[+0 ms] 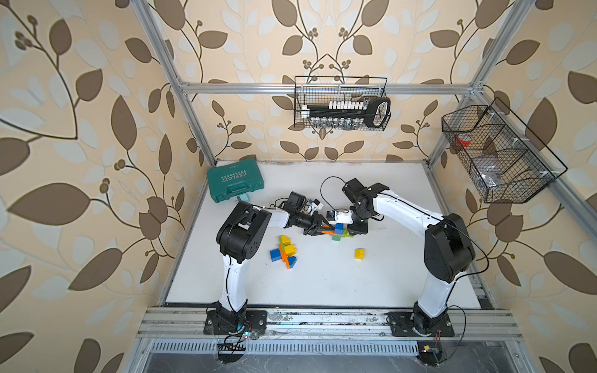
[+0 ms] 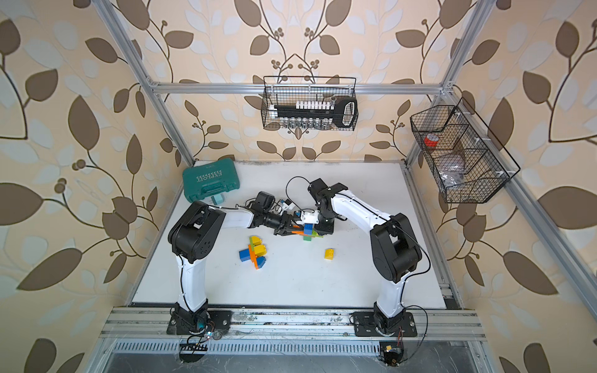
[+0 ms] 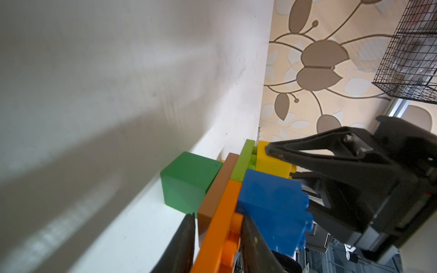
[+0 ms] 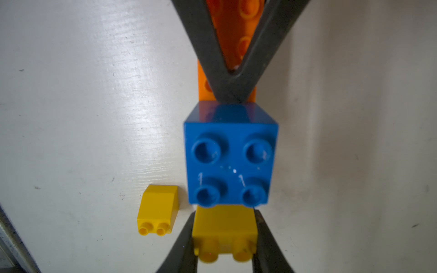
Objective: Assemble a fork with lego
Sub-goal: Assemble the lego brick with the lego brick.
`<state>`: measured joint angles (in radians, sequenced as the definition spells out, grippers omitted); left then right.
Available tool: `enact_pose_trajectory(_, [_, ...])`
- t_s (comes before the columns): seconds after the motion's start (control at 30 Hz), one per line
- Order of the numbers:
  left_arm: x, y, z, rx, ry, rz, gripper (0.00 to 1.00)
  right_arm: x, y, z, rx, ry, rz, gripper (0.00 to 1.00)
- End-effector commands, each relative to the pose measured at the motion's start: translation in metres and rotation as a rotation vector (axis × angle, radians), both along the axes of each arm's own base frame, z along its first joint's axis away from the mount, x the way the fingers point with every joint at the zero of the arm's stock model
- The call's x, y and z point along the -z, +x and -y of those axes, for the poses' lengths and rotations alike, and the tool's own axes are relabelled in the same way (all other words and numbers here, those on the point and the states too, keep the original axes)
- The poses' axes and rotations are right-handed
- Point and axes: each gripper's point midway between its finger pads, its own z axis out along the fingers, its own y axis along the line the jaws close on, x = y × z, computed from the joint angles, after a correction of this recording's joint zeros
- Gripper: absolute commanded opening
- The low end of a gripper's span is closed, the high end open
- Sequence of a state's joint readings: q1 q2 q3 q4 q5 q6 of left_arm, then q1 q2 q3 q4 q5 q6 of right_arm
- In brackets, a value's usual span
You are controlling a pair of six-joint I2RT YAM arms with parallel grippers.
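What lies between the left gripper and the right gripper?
A blue brick, between the orange brick in the left gripper and the yellow brick in the right gripper; the right wrist view shows it.

The lego (image 4: 230, 160) is hard, glossy plastic, smooth enough to catch highlights, with fine scratches on the blue top. The fingers (image 3: 184, 243) of the left hand (image 3: 216, 219) look like matt black plastic, scuffed. The worktop (image 4: 94, 94) is white and smooth, faintly grained and speckled, with a soft sheen. The case (image 1: 234, 182) is teal moulded plastic. The baskets (image 1: 340, 77) are black wire, the frame (image 1: 242, 86) is brushed metal, and the walls (image 1: 80, 129) are matt paper.
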<state>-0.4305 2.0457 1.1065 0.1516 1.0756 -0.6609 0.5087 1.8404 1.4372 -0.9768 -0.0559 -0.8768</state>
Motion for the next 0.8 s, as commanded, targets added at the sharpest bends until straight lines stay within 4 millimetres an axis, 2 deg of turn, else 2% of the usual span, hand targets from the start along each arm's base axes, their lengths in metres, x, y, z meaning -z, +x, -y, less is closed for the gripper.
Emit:
enact_pose_trajectory(0.0, [0.029, -0.004, -0.011, -0.043, 0.078, -0.071, 0.33, 0.015, -0.001, -0.002, 0.01, -0.026, -0.037, 0.0])
enact_pose_trajectory(0.43, [0.03, -0.005, -0.011, -0.043, 0.075, -0.074, 0.33, 0.018, 0.005, -0.007, -0.019, -0.076, 0.016, 0.0])
enact_pose_trajectory(0.77, [0.032, -0.006, -0.012, -0.042, 0.078, -0.078, 0.33, 0.027, -0.001, -0.007, -0.001, -0.077, -0.013, 0.0])
